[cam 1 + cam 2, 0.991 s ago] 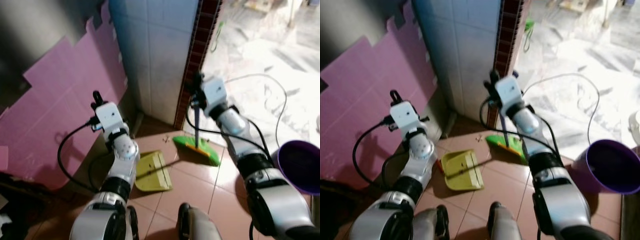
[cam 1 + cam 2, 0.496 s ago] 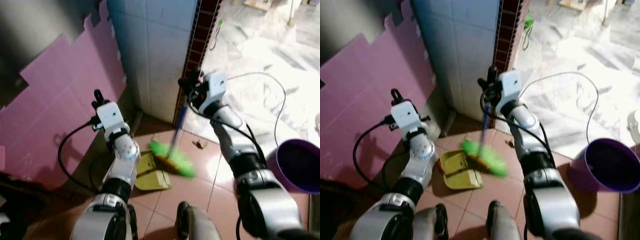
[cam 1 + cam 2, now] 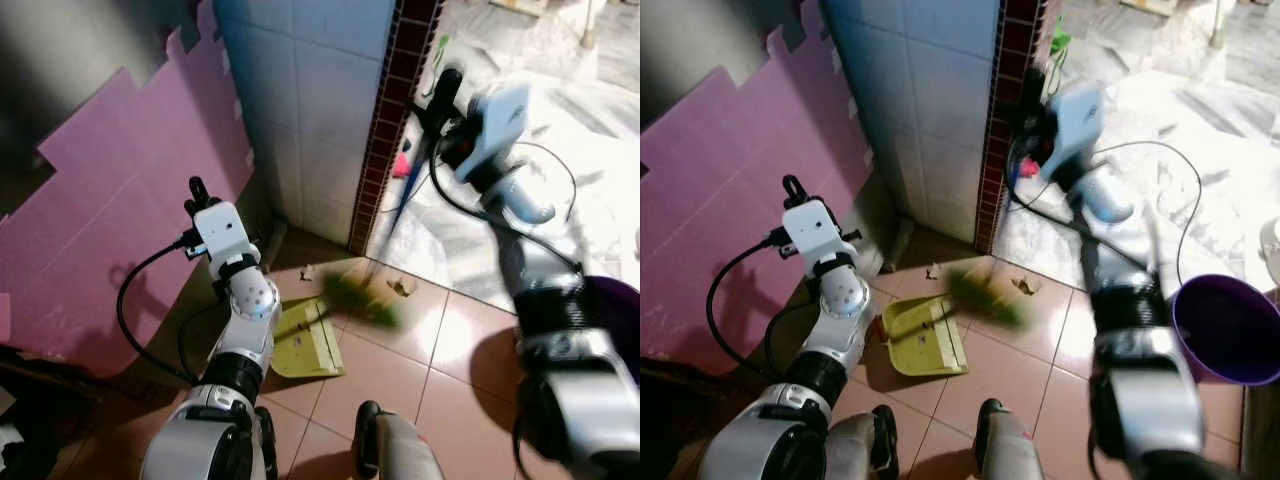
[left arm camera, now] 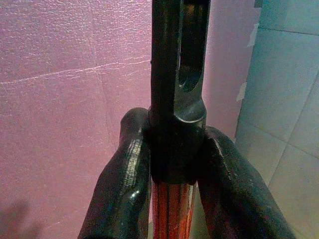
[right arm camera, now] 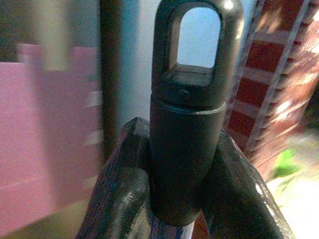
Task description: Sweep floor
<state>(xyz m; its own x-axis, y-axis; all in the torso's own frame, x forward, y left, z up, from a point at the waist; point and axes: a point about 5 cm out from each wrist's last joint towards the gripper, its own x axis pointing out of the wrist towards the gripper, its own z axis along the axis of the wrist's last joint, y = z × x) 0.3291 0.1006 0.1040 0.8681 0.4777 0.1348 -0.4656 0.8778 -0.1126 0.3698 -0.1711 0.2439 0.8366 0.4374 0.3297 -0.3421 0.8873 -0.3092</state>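
Green broom [image 3: 362, 300] at yellow dustpan [image 3: 308, 345] lip; tiled floor [image 3: 450, 370] open beside

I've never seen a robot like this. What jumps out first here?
The right end effector grips a broom handle, its green head blurred above the tiles. The left end effector holds the handle of a yellow dustpan on the floor by the pink wall.

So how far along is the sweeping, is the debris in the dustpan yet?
Not yet. In hand: the right gripper is shut on the broom handle, its blurred green broom head beside the yellow dustpan. The left gripper is shut on the dustpan handle. Left: debris lies on the floor tiles, outside the pan.
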